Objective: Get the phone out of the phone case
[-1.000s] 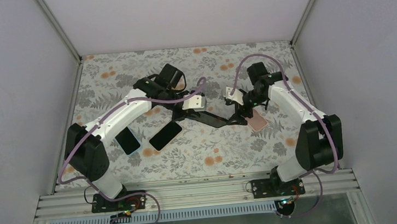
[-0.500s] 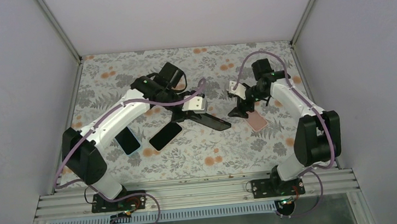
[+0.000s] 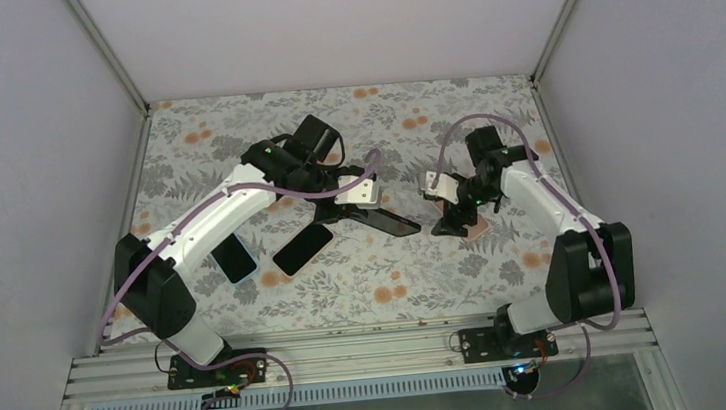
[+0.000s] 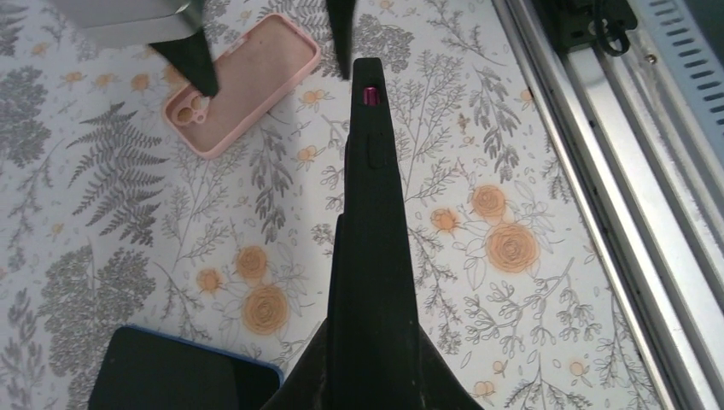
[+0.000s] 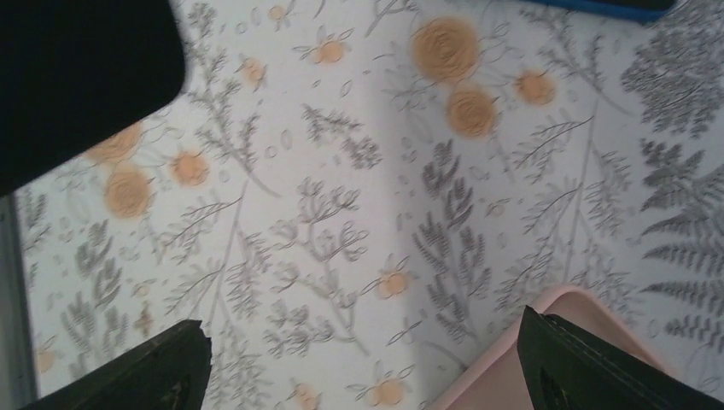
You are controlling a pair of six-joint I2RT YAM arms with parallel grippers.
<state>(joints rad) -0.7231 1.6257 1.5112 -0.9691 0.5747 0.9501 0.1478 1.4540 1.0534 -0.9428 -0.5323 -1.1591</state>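
Note:
The black phone hangs above the table, edge-on in the left wrist view, with my left gripper shut on its near end. The pink phone case lies flat on the floral cloth with nothing in it, its camera cutout toward the left. My right gripper hovers open over the case. In the right wrist view its right finger stands over the case's corner and its left finger over bare cloth. The phone's end shows at the upper left there.
Two other dark phones lie on the cloth left of centre; one has a blue case. The aluminium rail runs along the table's near edge. Grey walls close in the back and sides.
My right gripper has pulled away from the phone's far end, swung back and come down over the pink case, its jaws narrowing slightly. The left gripper still holds the phone, nearly unmoved.

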